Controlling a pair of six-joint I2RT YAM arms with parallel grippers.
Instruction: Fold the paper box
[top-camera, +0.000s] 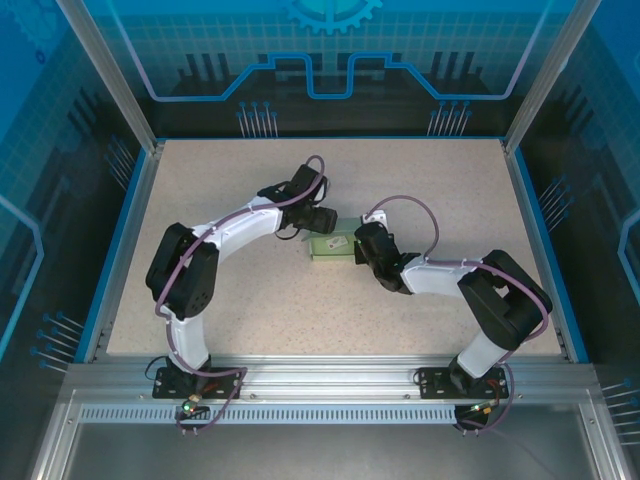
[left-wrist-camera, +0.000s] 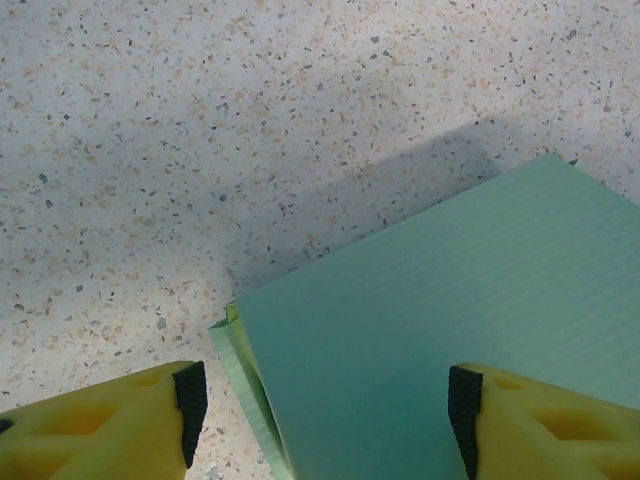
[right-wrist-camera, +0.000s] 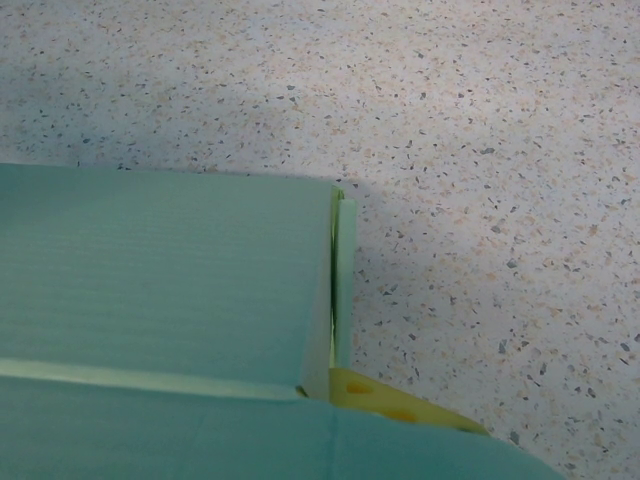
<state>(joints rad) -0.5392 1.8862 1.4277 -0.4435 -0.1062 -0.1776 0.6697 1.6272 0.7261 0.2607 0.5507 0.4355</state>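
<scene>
The paper box (top-camera: 332, 247) is a small pale mint-green folded shape lying mid-table between both arms. My left gripper (top-camera: 318, 224) hangs over its far left end. In the left wrist view the jaws (left-wrist-camera: 325, 410) stand wide apart, with the box's flat top panel (left-wrist-camera: 430, 330) between the black pads and a gap at the left pad (left-wrist-camera: 190, 400). My right gripper (top-camera: 361, 249) is at the box's right end. There, a green card panel (right-wrist-camera: 250, 440) crosses in front of the jaws and one yellow finger (right-wrist-camera: 400, 406) peeks out beyond it. The jaws are shut on that panel.
The speckled table (top-camera: 250, 310) has a raised blue rim on the left (top-camera: 120, 240) and right (top-camera: 540, 240). Glass walls stand behind. An aluminium rail (top-camera: 320, 385) with both arm bases runs along the near edge.
</scene>
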